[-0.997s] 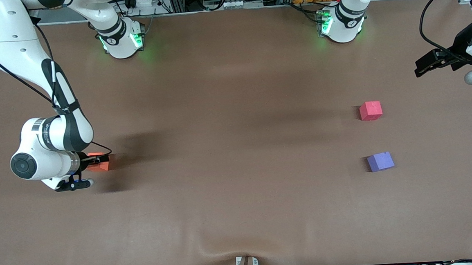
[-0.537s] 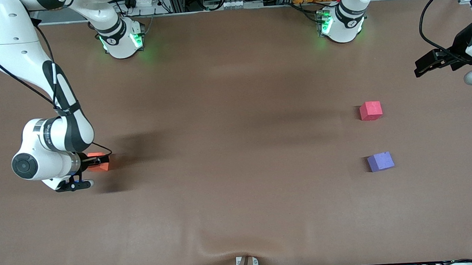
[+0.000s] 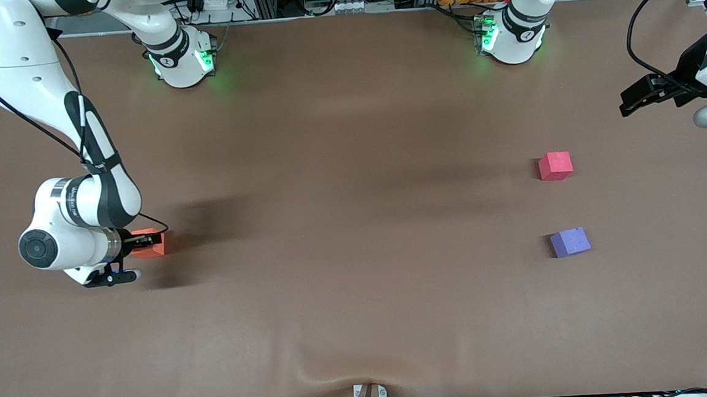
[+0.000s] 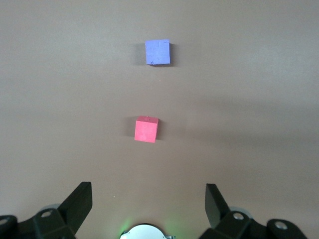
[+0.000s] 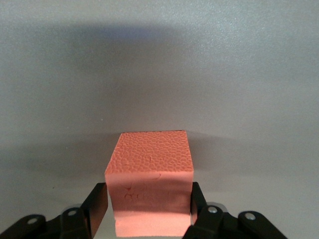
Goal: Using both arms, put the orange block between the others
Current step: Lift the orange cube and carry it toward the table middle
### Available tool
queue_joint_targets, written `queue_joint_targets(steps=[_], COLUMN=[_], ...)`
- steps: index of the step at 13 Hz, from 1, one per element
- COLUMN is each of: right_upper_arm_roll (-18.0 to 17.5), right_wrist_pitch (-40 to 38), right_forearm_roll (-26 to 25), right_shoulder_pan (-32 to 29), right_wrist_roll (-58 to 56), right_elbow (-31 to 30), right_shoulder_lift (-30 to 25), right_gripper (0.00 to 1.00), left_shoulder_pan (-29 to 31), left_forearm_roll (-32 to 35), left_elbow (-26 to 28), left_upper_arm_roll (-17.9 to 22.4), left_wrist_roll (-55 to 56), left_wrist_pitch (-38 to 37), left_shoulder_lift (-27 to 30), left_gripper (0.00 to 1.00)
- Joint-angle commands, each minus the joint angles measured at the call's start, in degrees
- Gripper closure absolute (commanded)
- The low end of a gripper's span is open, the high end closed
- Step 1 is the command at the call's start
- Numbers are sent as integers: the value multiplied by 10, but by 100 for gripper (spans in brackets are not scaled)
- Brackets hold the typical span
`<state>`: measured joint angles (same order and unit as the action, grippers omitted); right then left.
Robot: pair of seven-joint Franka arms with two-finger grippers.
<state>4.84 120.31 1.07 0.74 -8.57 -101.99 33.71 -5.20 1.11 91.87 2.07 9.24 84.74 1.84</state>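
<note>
The purple block [image 3: 570, 242] lies nearest the front camera, toward the left arm's end of the table [image 3: 361, 321]. Farther back, well apart at the right arm's end, the orange block [image 3: 150, 244] sits on the table between the right gripper's [image 3: 147, 240] fingers [image 5: 97, 209], which press both its sides. The red block [image 3: 555, 165] lies farther from the camera than the purple one, with a bare gap between them. The left gripper [image 3: 633, 100] waits in the air over the table's edge near the red block, jaws wide and holding nothing. Nothing stands between the orange block and the other two.
</note>
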Motion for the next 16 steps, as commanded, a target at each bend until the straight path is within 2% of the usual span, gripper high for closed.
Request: queue_joint_targets(steps=[1,2,3,5,6,10,13,16], right_upper_arm_roll=[-3,-3,-2,-2,-2,-4,-4,-4], right_wrist_pitch=[9,9,8,5,3,-13,-96,-98], right_forearm_roll=[0,0,-1,-1,0,4,7,8], right_shoulder_pan=[-3,0,4,11,10,32,58,118], right_wrist_roll=[-10,-6,-4,-1,7,77,134,237], right_elbow=[-7,-7,-7,-6,-3,16,77,89], right_shoulder_lift=[0,0,-1,-3,-4,-8,-6,-7], right_gripper=[46,64,77,95,100,100,100,100], left_shoulder_pan=[4,4,4,4,4,4,9,10], left_forearm_roll=[-7,-7,-7,-7,-7,-7,-7,-8], left_elbow=[1,2,2,2,2,2,2,2], left_upper_arm_roll=[-1,-1,-1,-1,-1,0,0,0], left_wrist_roll=[1,1,1,1,1,-5,-9,-9], left_wrist_pitch=[10,10,10,17,18,19,19,19], left_shoulder_lift=[-2,-1,-2,-2,-2,-3,-3,-3], left_gripper=[0,0,0,0,0,0,0,0])
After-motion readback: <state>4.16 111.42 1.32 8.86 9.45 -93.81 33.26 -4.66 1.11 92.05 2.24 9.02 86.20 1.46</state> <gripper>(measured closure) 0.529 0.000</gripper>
